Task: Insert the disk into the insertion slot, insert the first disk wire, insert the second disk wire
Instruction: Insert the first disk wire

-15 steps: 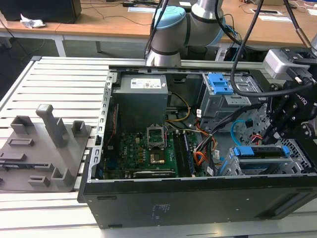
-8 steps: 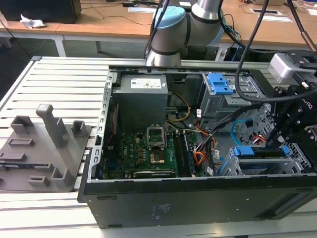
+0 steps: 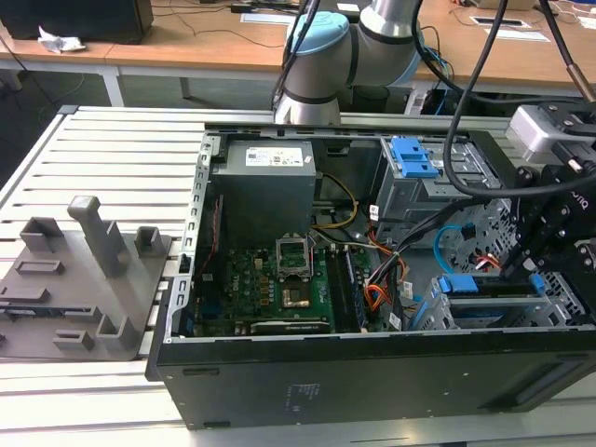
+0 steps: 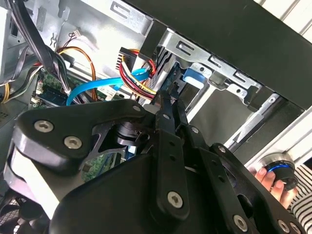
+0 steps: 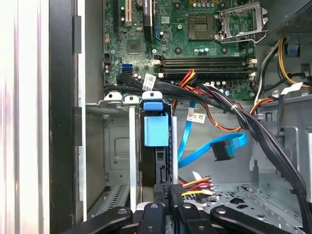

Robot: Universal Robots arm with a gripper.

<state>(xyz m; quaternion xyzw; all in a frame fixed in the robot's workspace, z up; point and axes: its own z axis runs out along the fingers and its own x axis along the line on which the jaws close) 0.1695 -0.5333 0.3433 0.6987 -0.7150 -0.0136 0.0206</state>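
Circuit board lies at the exterior view's left; rightward we see the disk in its blue frame seated in the slot, and the gripper just over it, clenched on a coloured wire plug.

Bright even light, soft shadows.

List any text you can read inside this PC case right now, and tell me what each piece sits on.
No text is clear enough to quote.
white sticker on the power supply: print too small to read.
cable tags in the first wrist view: blurred.
white marks on the black side panel: too small to read.
motherboard lettering: too small to read.
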